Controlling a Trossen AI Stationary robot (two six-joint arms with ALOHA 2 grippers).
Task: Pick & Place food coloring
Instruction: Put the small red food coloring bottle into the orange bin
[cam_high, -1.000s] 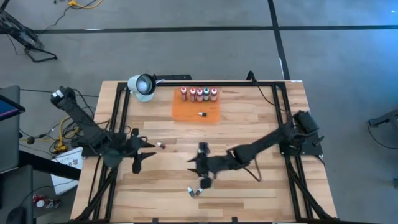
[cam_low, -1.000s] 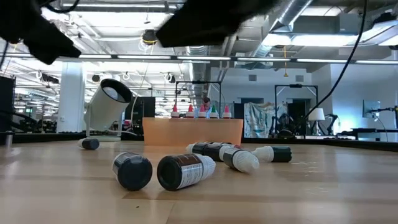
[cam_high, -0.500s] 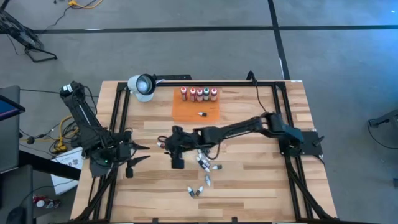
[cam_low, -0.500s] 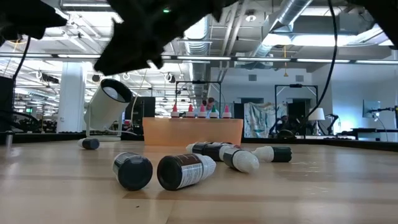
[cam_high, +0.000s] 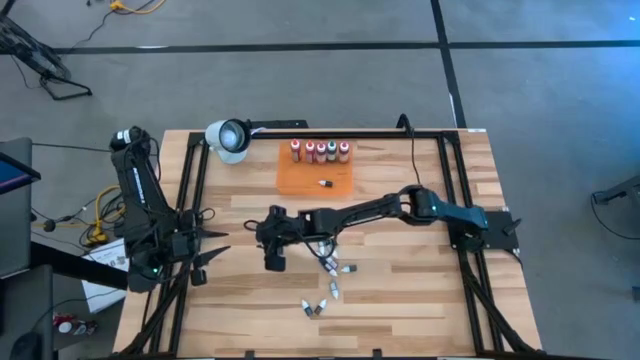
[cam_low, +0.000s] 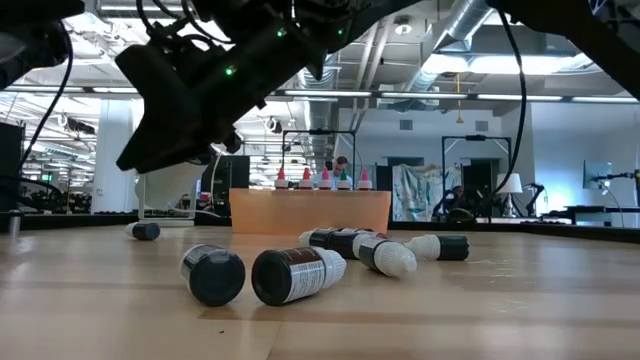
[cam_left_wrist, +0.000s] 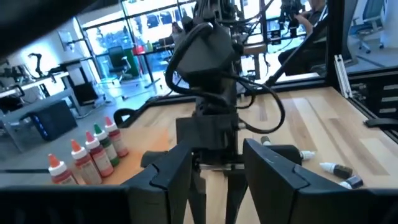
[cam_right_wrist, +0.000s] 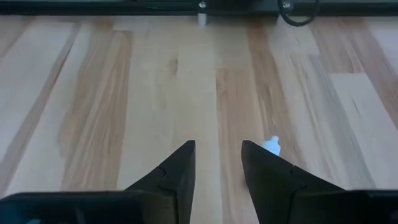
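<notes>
The right pincer (cam_high: 272, 243) is stretched across to the left part of the surface (cam_high: 400, 290), its fingers (cam_right_wrist: 180, 171) seen parted in its wrist view with nothing between them. A single small vial (cam_right_wrist: 271, 147) lies on the wood just beside one finger, outside the gap rather than within it.

Further out, a loose cluster of small vials (cam_high: 330, 268) lies on its side near the middle of the surface, and a pair of vials (cam_high: 314, 308) lies closer to the front edge. In the low view these two (cam_low: 255, 274) are seen lying flat, bottoms toward the camera. A row of larger bottles (cam_high: 320, 151) stands upright along the far edge of the orange tray (cam_high: 300, 180), with one small vial (cam_high: 324, 183) lying on the tray.

The left pincer (cam_high: 195, 262) is held back at the left edge of the surface, its fingers (cam_left_wrist: 171, 174) apart and empty.

The main risk is judged to be a missed pinch: since the nearest vial sits off to one side of the gap, a descent from here could bring a fingertip down on it and send it rolling. The round vials would roll easily on the smooth wood. The long reach also carries the right arm over the scattered cluster, which could be swept aside if the arm is lowered.
</notes>
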